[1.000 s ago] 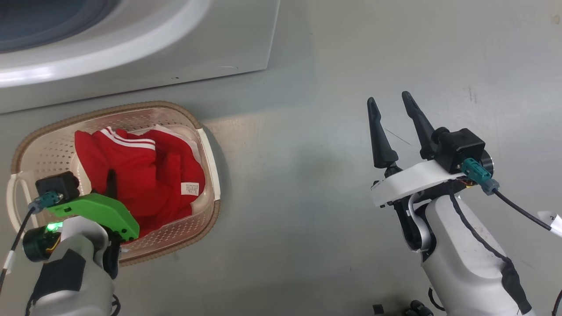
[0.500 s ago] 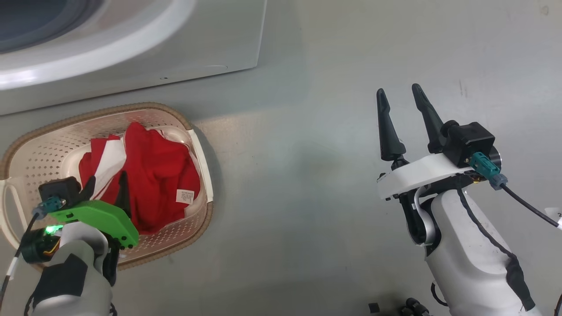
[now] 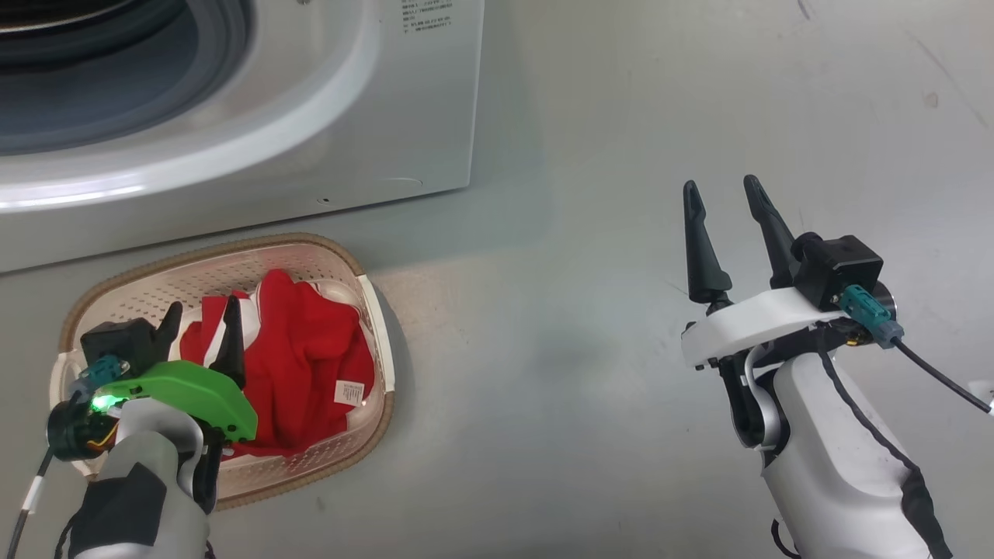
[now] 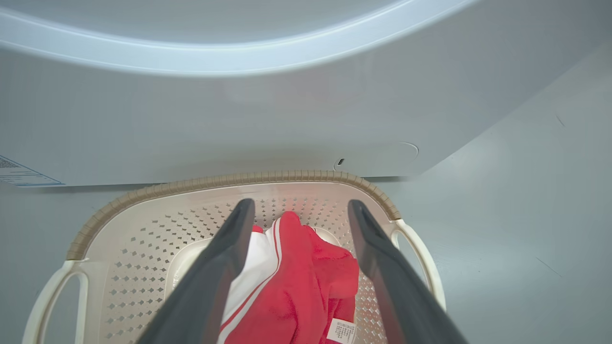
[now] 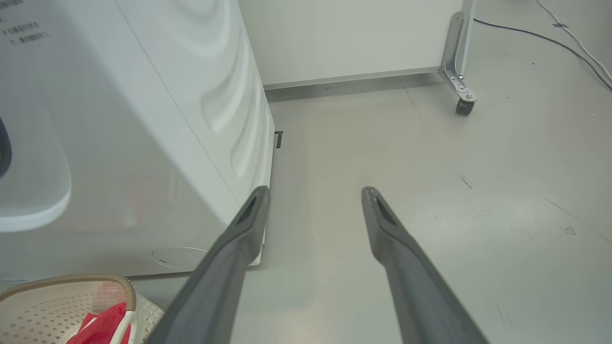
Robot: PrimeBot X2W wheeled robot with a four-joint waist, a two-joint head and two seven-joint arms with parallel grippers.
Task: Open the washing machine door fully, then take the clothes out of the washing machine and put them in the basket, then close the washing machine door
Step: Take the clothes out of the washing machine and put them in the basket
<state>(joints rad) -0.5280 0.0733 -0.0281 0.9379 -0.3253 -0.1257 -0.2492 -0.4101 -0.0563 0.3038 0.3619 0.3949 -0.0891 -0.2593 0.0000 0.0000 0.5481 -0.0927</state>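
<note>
The left fingers [image 3: 231, 341] are spread wide and empty above the clothes [image 3: 311, 365]; the right fingers [image 3: 699, 248] are likewise parted, nothing held. The clothes are heaped in the basket [image 3: 233, 241], set on the floor [image 3: 590, 116] before the washing machine [image 3: 419, 101]. Unloading is judged finished; next the door must be reached and swung shut.

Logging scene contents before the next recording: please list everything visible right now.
washing machine: one, white, upper left of head view
basket: one, cream with brown rim, on floor before the machine
clothes: one garment, red with white stripes, in the basket
floor: one, grey, underneath everything
caster wheel: one, dark, beyond the machine
cables: two, dark and pale, on floor far right
left gripper: one, dark fingers, open above the clothes
right gripper: one, dark fingers, open over bare floor
</note>
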